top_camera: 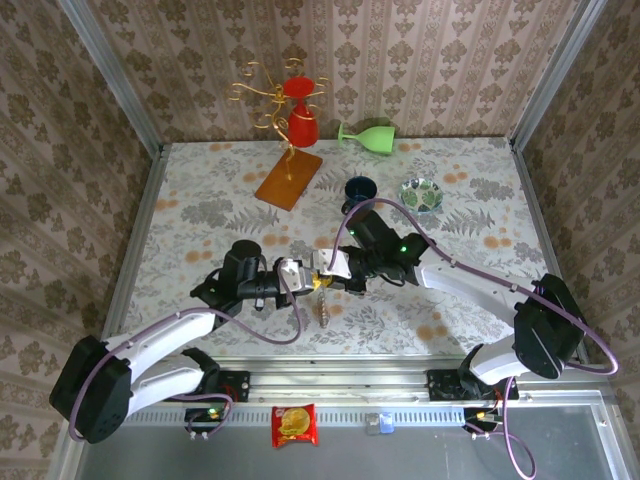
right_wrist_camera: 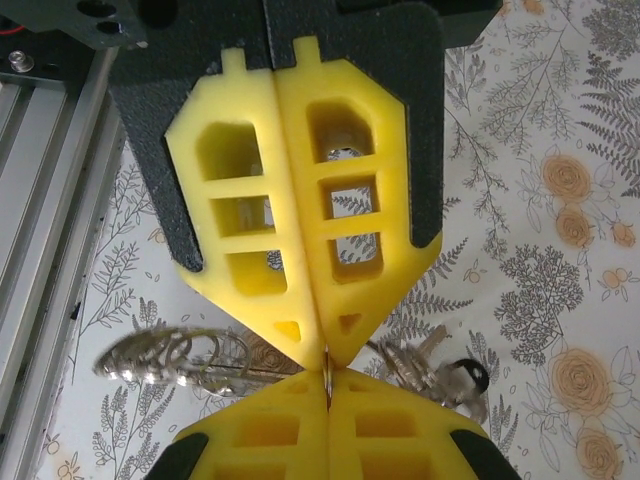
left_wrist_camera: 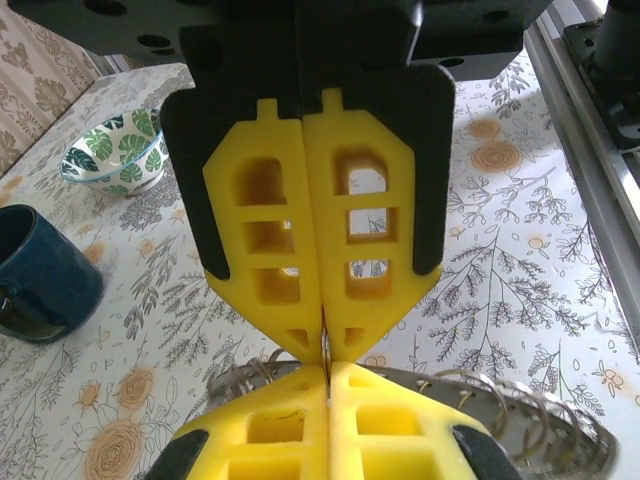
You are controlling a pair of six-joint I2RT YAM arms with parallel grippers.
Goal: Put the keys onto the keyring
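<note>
My two grippers meet tip to tip at the middle of the table. The left gripper (top_camera: 305, 276) and the right gripper (top_camera: 336, 268) are both shut, yellow fingers pressed together. A thin metal edge is pinched in each closed pair, at the left gripper (left_wrist_camera: 327, 378) and at the right gripper (right_wrist_camera: 326, 372). It belongs to the keyring (left_wrist_camera: 490, 398), a grey band curving behind my left fingers with several small wire loops (left_wrist_camera: 545, 428) on it. The keys (right_wrist_camera: 455, 380), silvery with a black head, hang off it to the right. A wire coil (top_camera: 323, 311) dangles below the fingertips.
A dark blue mug (top_camera: 360, 189) and a leaf-patterned bowl (top_camera: 421, 192) stand behind the grippers. A green glass (top_camera: 368, 135) lies at the back. A gold stand on a wooden base (top_camera: 289, 178) carries a red glass. A snack packet (top_camera: 295, 424) lies on the front rail.
</note>
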